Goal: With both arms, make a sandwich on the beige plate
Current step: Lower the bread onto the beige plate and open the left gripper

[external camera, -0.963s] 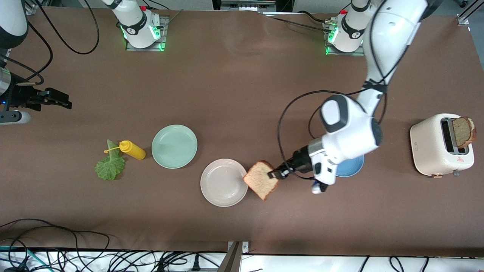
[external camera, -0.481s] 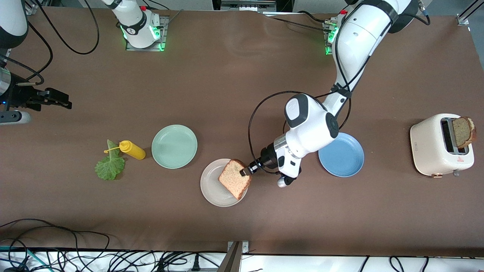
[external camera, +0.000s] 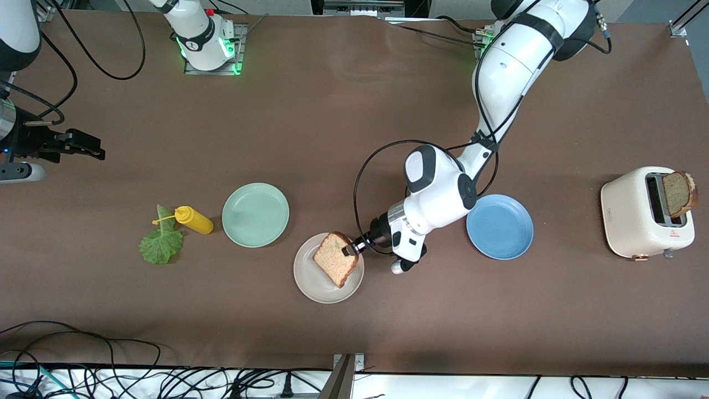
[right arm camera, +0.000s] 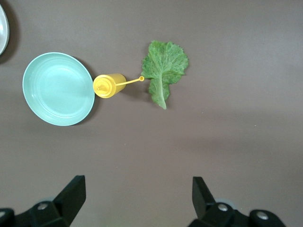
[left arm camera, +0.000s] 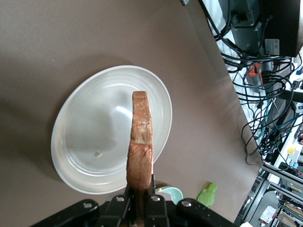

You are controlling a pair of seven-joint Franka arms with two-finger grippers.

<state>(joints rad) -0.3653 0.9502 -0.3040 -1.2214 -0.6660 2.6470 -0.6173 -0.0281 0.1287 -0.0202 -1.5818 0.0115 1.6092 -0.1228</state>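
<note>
My left gripper is shut on the crust edge of a brown bread slice, which hangs tilted over the beige plate. In the left wrist view the slice shows edge-on between the fingers, with the plate bare beneath it. A second slice sticks out of the toaster. The lettuce leaf lies flat at the right arm's end of the table. My right gripper waits open above bare table there.
A yellow squeeze bottle lies between the lettuce and a mint green plate. A blue plate sits between the beige plate and the toaster. Cables run along the table edge nearest the front camera.
The left arm has carried the bread slice from beside the beige plate to over it, toward the right arm's end. The right arm has not moved.
</note>
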